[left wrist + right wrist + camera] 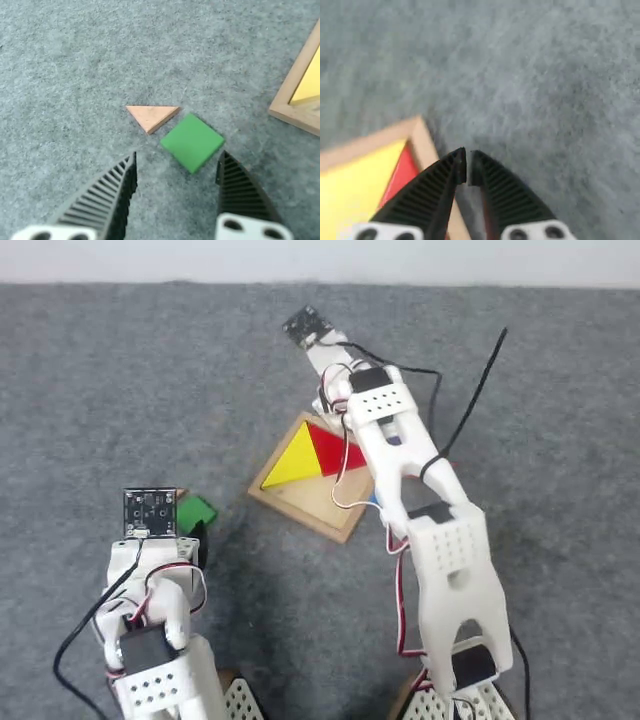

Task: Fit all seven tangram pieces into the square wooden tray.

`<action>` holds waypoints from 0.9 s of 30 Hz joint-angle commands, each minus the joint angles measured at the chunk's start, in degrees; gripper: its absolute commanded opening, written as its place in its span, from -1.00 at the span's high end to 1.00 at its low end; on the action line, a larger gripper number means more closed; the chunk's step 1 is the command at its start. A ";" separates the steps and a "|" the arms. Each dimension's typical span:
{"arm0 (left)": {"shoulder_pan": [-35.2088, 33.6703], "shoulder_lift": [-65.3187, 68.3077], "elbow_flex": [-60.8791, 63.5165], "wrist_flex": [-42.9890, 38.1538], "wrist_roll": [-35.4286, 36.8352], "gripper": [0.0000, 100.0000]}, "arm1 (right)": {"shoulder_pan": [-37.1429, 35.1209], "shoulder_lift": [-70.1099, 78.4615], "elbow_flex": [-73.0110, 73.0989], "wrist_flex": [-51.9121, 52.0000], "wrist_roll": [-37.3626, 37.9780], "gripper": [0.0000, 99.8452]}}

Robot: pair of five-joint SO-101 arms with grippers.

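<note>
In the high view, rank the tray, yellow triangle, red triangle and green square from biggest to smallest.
1. Tray.
2. Yellow triangle and red triangle, too alike to rank; the right arm covers part of the red.
3. Green square, partly behind the left arm.

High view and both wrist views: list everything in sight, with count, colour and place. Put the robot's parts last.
carpet: 1, grey, covering the table.
tray: 1, light wood, square, mid-table, partly under the right arm.
yellow triangle: 1, yellow, lying inside the tray.
red triangle: 1, red, inside the tray, edge to edge with the yellow one.
green square: 1, green, on the carpet, apart from the tray.
tan triangle: 1, tan, on the carpet beside the green square.
left gripper: 1, black fingers, open, above the green square.
right gripper: 1, black fingers, shut, at a corner of the tray.
</note>
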 commanded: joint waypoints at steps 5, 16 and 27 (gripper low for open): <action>-0.09 0.18 -1.63 0.44 -0.79 0.52 | -1.89 7.78 -17.32 6.81 -3.08 0.99; -0.09 0.18 -1.63 0.44 -0.79 0.52 | -10.24 15.78 -31.56 22.55 7.38 0.99; -0.09 0.18 -1.63 0.44 -0.79 0.52 | -16.13 18.42 -43.25 35.91 8.70 0.99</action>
